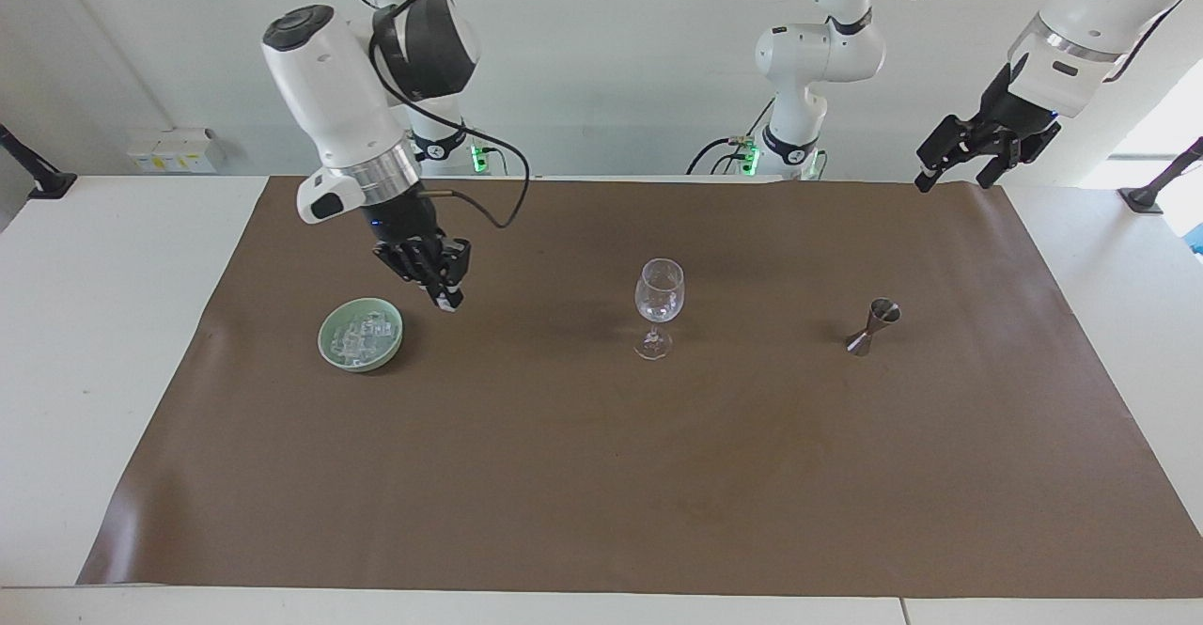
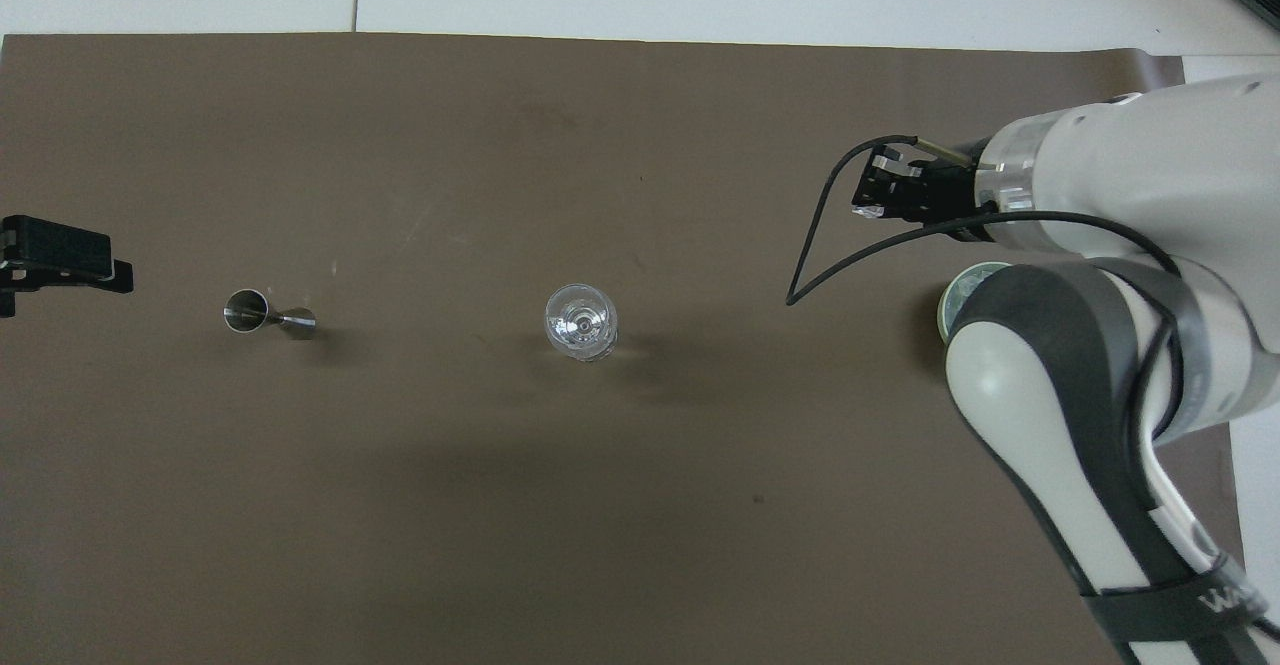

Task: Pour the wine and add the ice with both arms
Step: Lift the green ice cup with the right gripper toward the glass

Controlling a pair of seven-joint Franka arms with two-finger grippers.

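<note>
A brown mat (image 1: pixel 601 437) is spread over the white table (image 1: pixel 94 343), and all the items are set on it. The ice (image 1: pixel 362 337) is seen as a heap of small clear, glassy, whitish cubes piled in a shallow pale green bowl (image 1: pixel 331 348) toward the right arm's end of the table; in the overhead view the bowl (image 2: pixel 952 297) is mostly covered by the right arm (image 2: pixel 1060 425) and only a sliver of its rim is shown. The right gripper (image 1: pixel 447 302) is held in the air over bare mat between the bowl and the wine glass (image 1: pixel 658 307), tilted downward, with its fingertips clenched on a single small glassy cube (image 1: pixel 449 304) pinched at the very tips; the same whitish glint is noted at the tip of the right gripper (image 2: pixel 868 207) from above. The wine glass is stood upright at mid-table, clear, with no liquid made out in its bowl; from above the wine glass (image 2: pixel 580 322) is viewed down through its rim. A small steel jigger (image 1: pixel 874 325) is stood upright toward the left arm's end, well apart from the glass. The left gripper (image 1: pixel 951 172) is kept waiting, raised over the mat's edge at the left arm's end, with its fingers spread apart and nothing between them
</note>
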